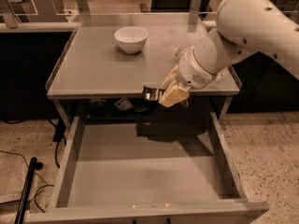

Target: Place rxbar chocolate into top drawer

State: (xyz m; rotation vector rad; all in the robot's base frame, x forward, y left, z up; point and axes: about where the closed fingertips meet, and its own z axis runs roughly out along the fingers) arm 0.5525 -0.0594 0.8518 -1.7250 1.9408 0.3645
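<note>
My gripper hangs just past the table's front edge, above the back of the open top drawer. It is shut on the rxbar chocolate, a small dark bar with white lettering that sticks out to the left of the tan fingers. The drawer is a wide grey tray pulled fully out, and nothing lies in it. The white arm reaches in from the upper right and covers the table's right side.
A white bowl stands on the grey tabletop at the back. A clear object shows partly behind the arm. Small items lie on a shelf under the table. Black cables lie on the floor at the left.
</note>
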